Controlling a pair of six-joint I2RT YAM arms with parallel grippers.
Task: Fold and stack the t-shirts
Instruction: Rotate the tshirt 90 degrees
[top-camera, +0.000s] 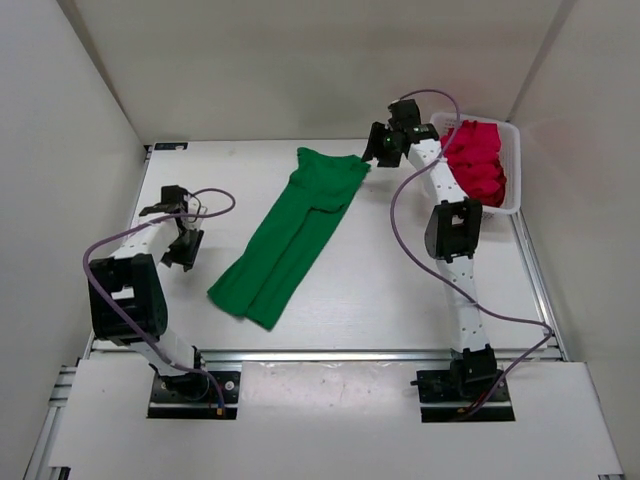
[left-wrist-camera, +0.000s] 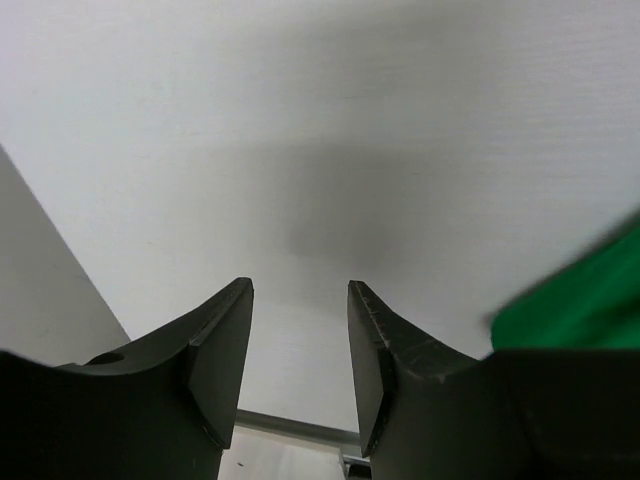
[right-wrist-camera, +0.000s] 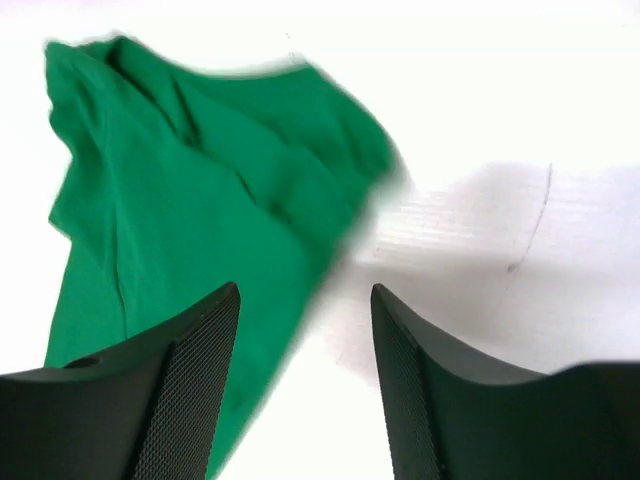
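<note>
A bright green t-shirt (top-camera: 292, 228) lies folded lengthwise in a long diagonal strip across the middle of the table. Its collar end is at the far right. My right gripper (top-camera: 376, 150) hovers open just off that far right corner. In the right wrist view the green t-shirt (right-wrist-camera: 200, 180) lies below and left of the right gripper (right-wrist-camera: 305, 292), with nothing between its jaws. My left gripper (top-camera: 184, 252) is open over bare table, left of the shirt. In the left wrist view the left gripper (left-wrist-camera: 300, 290) is empty, with green t-shirt (left-wrist-camera: 585, 300) at the right edge. Red t-shirts (top-camera: 476, 162) lie bunched in the basket.
The white mesh basket (top-camera: 516, 170) stands at the far right corner of the table, beside the right arm. White walls close in the left, back and right sides. A metal rail (top-camera: 380, 354) runs along the near edge.
</note>
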